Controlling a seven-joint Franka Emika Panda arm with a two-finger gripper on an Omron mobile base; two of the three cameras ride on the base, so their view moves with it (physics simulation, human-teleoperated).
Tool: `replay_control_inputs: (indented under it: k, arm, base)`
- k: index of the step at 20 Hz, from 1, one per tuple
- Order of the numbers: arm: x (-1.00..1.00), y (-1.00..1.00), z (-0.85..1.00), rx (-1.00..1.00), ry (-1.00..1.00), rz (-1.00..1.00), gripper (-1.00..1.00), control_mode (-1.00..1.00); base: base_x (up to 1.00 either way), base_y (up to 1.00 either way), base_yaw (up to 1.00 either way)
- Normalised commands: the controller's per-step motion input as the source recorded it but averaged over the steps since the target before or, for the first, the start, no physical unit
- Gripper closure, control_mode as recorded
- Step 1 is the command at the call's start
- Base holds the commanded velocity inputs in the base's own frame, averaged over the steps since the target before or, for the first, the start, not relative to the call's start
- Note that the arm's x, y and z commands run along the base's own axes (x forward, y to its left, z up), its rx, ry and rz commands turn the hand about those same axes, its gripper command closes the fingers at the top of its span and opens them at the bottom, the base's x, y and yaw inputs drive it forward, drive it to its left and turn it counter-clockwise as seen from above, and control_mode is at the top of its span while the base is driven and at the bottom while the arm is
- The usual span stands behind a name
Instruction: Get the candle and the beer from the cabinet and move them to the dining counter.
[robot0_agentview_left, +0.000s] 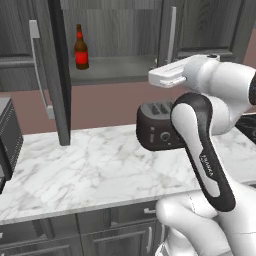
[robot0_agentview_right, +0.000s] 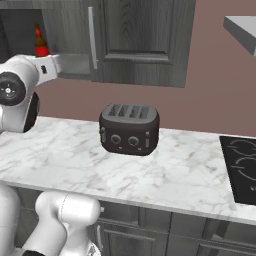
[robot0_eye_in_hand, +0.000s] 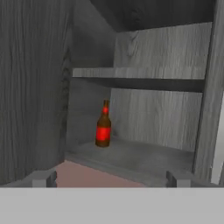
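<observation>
Brown beer (robot0_eye_in_hand: 103, 130) upright in open cabinet (robot0_eye_in_hand: 144, 155) — gripper (robot0_eye_in_hand: 111, 178) wide, apart.

Dark brown beer (robot0_agentview_left: 81, 48) with red label; dark grey wood-grain cabinet (robot0_eye_in_hand: 35, 87); white grey-veined marble counter (robot0_agentview_left: 95, 170); black toaster (robot0_agentview_right: 129, 129).

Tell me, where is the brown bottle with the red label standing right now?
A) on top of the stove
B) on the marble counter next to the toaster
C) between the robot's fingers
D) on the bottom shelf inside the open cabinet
D: the beer stands upright on the lowest shelf of the open cabinet, well beyond the open gripper, which holds nothing.
</observation>
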Motion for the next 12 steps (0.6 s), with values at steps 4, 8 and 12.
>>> replay_control_inputs:
  k: [4, 8, 12]
  arm:
    - [0.00, -0.73, 0.00, 0.00, 0.00, -0.36, -1.00, -1.00]
    - [0.00, -0.45, 0.00, 0.00, 0.00, -0.30, -1.00, -1.00]
    - [0.06, -0.23, 0.00, 0.00, 0.00, -0.29, -1.00, -1.00]
  base:
    - [0.00, 0.00, 0.00]
    - [0.00, 0.00, 0.00]
    - [0.00, 0.00, 0.00]
